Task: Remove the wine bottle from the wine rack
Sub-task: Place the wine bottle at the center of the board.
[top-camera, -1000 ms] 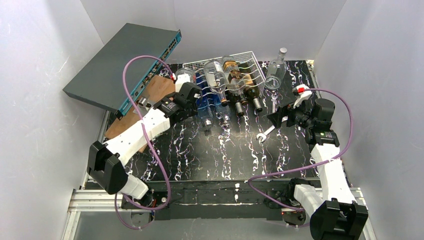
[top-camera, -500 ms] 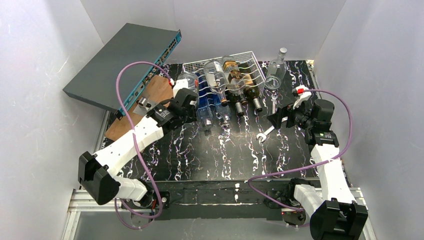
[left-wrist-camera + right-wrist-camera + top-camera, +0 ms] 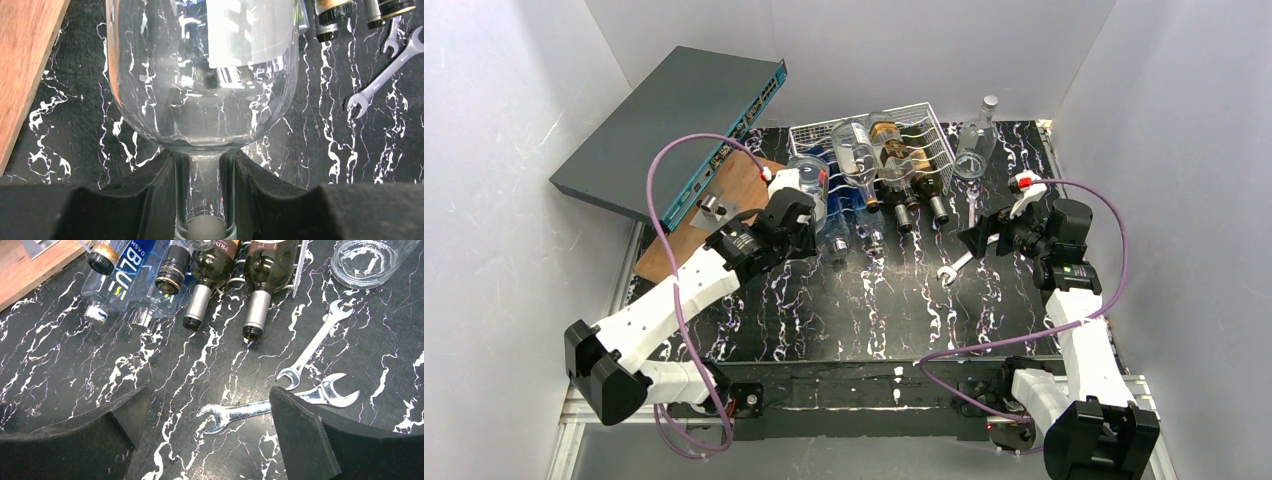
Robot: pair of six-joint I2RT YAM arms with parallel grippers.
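The white wire wine rack (image 3: 924, 118) stands at the back of the table with several bottles lying in it, necks toward me. My left gripper (image 3: 796, 218) is shut on the neck of a clear glass wine bottle (image 3: 807, 180) at the rack's left edge. In the left wrist view the bottle's round body (image 3: 202, 75) fills the frame, and its neck sits pinched inside the gripper (image 3: 204, 200). Marbled tabletop shows beneath the bottle. My right gripper (image 3: 984, 236) hangs open to the right of the rack, over the wrenches, holding nothing (image 3: 205, 432).
In the rack lie a blue bottle (image 3: 836, 200), a clear one (image 3: 859, 165) and two dark ones (image 3: 265, 270). A clear bottle (image 3: 976, 140) stands upright to the right. Wrenches (image 3: 240, 412) lie on the table. A grey network switch (image 3: 664, 130) leans back left over a wooden board (image 3: 714, 200).
The left arm has drawn back toward the near edge, and the clear bottle has slid out with it, nearer and slightly right. The right arm has not moved.
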